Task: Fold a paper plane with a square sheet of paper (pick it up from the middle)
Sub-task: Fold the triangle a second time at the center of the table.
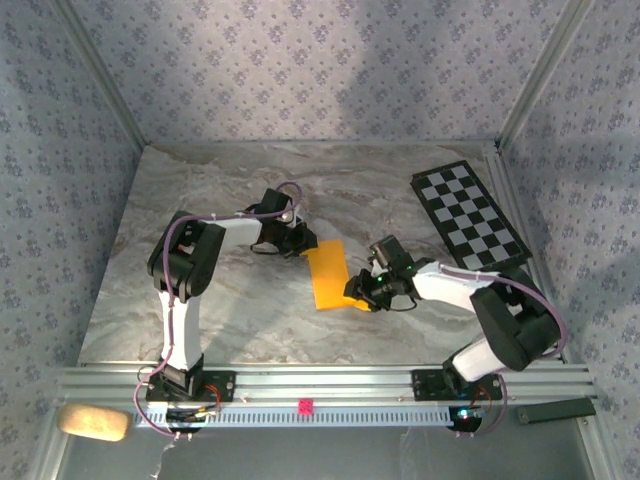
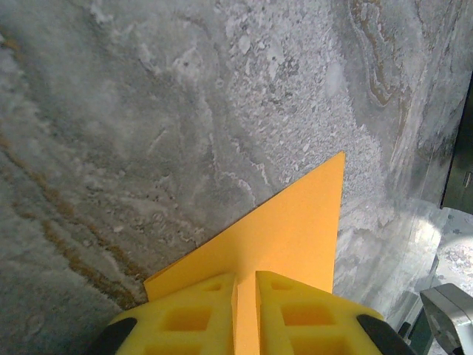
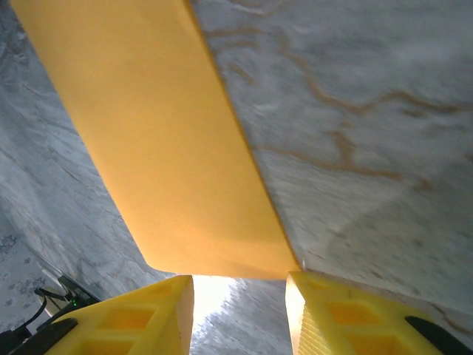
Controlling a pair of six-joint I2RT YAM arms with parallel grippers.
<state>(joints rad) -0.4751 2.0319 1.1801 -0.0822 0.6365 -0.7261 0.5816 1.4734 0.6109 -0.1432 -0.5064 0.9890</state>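
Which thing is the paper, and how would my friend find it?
Start at the big grey marble table. Right in its middle is the folded sheet of paper, with one end under the left fingers. It is plain orange-yellow, unlike the black-and-white checkered board at the far right.

Grey marbled table, square sheet of paper folded narrow near its middle; checkered board at far right
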